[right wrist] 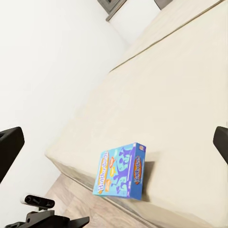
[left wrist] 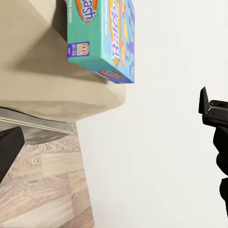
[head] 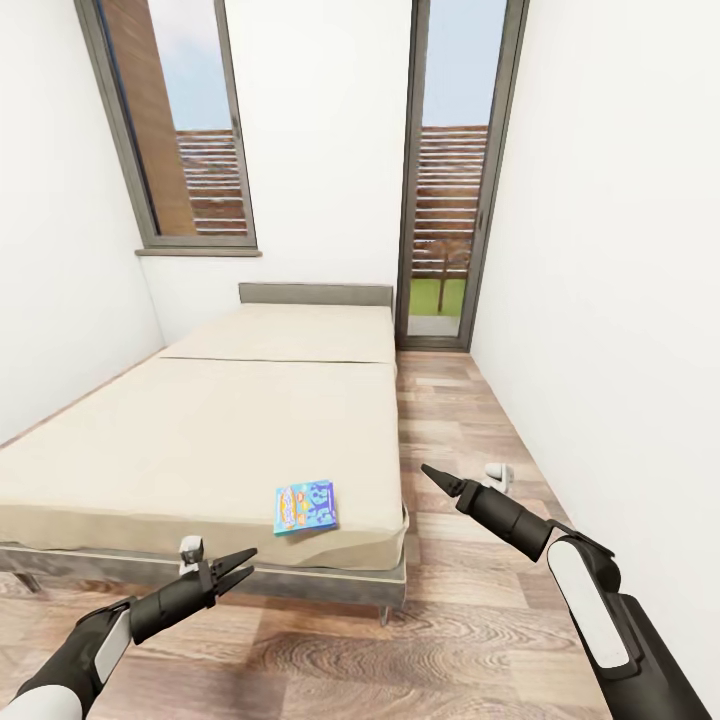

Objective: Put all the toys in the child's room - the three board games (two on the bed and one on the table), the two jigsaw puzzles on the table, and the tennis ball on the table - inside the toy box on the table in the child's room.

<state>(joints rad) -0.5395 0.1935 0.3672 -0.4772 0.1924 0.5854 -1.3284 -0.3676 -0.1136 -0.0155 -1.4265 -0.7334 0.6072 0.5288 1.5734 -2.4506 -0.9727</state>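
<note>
Board games: 1, blue cartoon box [head: 306, 507] on bed [head: 200, 430], near its 5 o'clock corner. Beds: 1. Grippers: 2, left [head: 238, 567], right [head: 432, 474]. Windows: 1 [head: 180, 120]. Glass doors: 1 [head: 448, 170].

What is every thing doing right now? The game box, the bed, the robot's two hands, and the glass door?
Blue board game: lying flat near the bed's foot corner, not held.
Bed: bare cream mattress, just that one box on it.
Left gripper: open, empty, hovering in front of the bed's foot edge.
Right gripper: open, empty, raised over the wooden floor beside the bed.
Glass door: looks shut.
</note>
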